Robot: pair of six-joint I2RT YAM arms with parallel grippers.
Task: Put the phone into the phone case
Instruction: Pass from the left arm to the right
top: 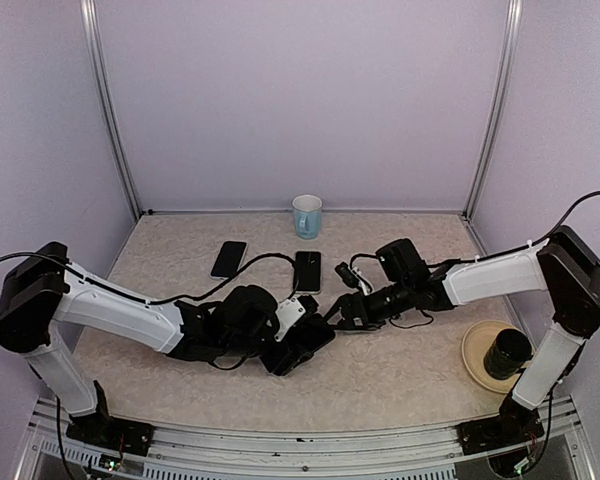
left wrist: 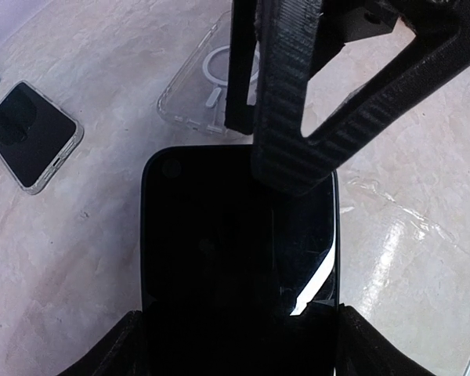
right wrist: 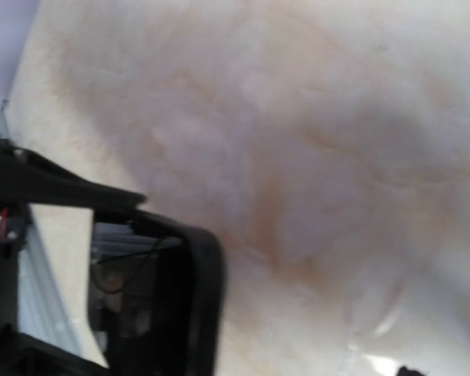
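At mid-bench (top: pixel 410 385), left gripper (left wrist: pixel 236 348) clamped across the width of the phone (left wrist: pixel 219 243), glossy face up, near end seated between both fingers. Cannot tell whether lifted or resting on the surface. Just beyond its far end, apart from it and lying flat: the clear case (left wrist: pixel 207 90), ring mark showing, partly hidden behind the other arm's finger. Right gripper (top: pixel 338 310) alongside, arm stretched across from the right side, jaws apart, grasping nothing, one finger (left wrist: pixel 290 117) hanging over the far right part of the phone's face. Toward the far edge, away from the work: a cased phone (left wrist: pixel 31 135) and a mug (top: pixel 307 215).

Step in hand, by judgement: steadying or re-gripping the phone ahead of seating it; nothing in the case yet. To do it well: hold the left grip firm and level, to prevent twisting under the right finger's touch. Close the right jaws on the far end or edges only, never flat on the glass. Line up long axis with long axis, cutouts matched. Enter one end first at a shallow tilt, then press the other end down until snapped under the rim. Pin the case meanwhile; light plastic, likely to skid on a smooth bench. Steer clear of nudging the case on approach.
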